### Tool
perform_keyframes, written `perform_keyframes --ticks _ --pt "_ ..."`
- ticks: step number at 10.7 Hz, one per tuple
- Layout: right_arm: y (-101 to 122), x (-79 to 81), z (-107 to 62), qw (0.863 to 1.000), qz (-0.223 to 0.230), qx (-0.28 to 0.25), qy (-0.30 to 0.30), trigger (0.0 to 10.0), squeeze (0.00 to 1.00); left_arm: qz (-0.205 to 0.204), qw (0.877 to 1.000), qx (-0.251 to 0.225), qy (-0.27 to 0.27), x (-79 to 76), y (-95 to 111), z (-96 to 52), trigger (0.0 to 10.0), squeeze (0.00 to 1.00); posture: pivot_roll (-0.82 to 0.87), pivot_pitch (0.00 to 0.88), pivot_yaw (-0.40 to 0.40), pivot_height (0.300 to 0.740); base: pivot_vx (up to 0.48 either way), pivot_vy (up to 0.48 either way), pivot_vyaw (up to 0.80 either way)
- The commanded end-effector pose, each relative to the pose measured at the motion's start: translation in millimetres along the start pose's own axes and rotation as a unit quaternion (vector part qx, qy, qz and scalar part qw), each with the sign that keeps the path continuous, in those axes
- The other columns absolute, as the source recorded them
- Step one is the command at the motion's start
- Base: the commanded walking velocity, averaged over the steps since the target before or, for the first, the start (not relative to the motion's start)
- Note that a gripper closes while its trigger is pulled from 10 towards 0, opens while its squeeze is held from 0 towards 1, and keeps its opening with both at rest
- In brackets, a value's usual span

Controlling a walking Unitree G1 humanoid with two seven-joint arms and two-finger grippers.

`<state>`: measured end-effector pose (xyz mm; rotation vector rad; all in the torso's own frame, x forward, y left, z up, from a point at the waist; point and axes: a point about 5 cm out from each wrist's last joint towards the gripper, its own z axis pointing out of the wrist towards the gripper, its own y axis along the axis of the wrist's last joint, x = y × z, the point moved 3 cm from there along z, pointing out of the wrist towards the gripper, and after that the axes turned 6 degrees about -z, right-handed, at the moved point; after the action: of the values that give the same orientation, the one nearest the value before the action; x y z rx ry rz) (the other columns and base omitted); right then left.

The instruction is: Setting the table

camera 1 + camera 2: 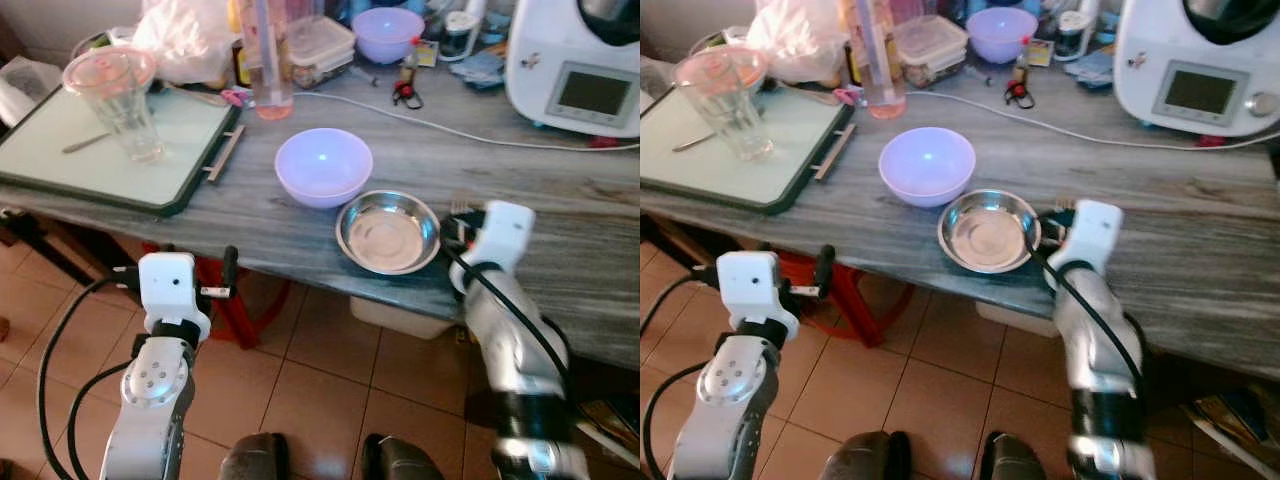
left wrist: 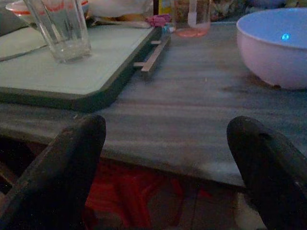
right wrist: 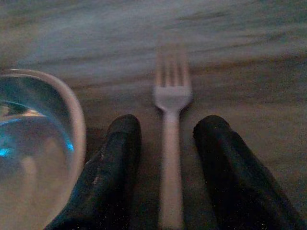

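A steel bowl (image 1: 388,232) sits near the front edge of the grey table (image 1: 560,210). Just behind it stands a lilac bowl (image 1: 323,165). A fork (image 3: 171,96) lies flat on the table to the right of the steel bowl, tines pointing away. My right gripper (image 3: 167,123) rests low over the fork's handle. It is open, one finger on each side of the handle with a gap to both. My left gripper (image 2: 168,127) is open, a little above and in front of the table edge, facing the tray.
A green-rimmed tray (image 1: 60,150) at the left carries a glass (image 1: 125,110) and a utensil (image 1: 85,143). A white appliance (image 1: 580,65) stands at the back right, its cable (image 1: 450,128) crossing the table. Containers crowd the back. A red stool (image 1: 235,300) stands under the table.
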<state>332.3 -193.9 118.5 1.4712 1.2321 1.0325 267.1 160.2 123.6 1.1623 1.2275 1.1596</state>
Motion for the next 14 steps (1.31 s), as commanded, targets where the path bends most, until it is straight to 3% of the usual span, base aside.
perform_keyframes --ticks 1,3,5,8,9,11,14 --pt "4.3 -11.8 -5.3 1.0 -0.008 -0.01 -0.026 10.0 1.0 0.003 1.0 -0.005 -0.005 0.4 3.6 -2.4 10.0 0.0 0.06 0.162 0.061 0.74 0.0 0.0 0.0" --pt "13.3 -15.6 -13.8 0.998 0.003 -0.053 -0.036 10.0 1.0 0.003 1.0 -0.011 -0.012 -2.5 6.1 -2.2 10.0 0.0 0.05 0.16 0.067 0.74 0.0 0.0 0.0" --pt "27.3 -6.8 -15.3 0.996 0.006 -0.092 -0.019 10.0 1.0 0.008 1.0 -0.008 0.003 0.3 3.9 -3.8 10.0 0.0 0.05 0.127 0.071 0.74 0.0 0.0 0.0" --pt "44.3 -5.3 -15.0 0.989 -0.04 -0.142 -0.022 10.0 1.0 0.012 1.0 -0.007 0.012 1.9 1.7 -1.0 10.0 0.0 0.04 0.097 0.064 0.74 0.0 0.0 0.0" --pt "41.9 -19.4 -17.2 0.987 -0.055 -0.137 -0.062 10.0 1.0 0.011 1.0 -0.009 0.015 1.5 2.5 -1.0 10.0 0.0 0.04 0.106 0.064 0.74 0.0 0.0 0.0" --pt "24.3 -39.2 -8.8 0.987 -0.095 -0.078 -0.104 10.0 1.0 0.009 1.0 0.001 0.008 -1.8 0.7 -6.7 10.0 0.0 0.05 0.141 0.073 0.74 0.0 0.0 0.0" --pt "5.2 -41.1 -9.6 0.991 -0.09 -0.021 -0.095 10.0 1.0 0.012 1.0 0.009 0.008 1.4 -0.9 -10.8 10.0 0.0 0.06 0.167 0.073 0.74 0.0 0.0 0.0"
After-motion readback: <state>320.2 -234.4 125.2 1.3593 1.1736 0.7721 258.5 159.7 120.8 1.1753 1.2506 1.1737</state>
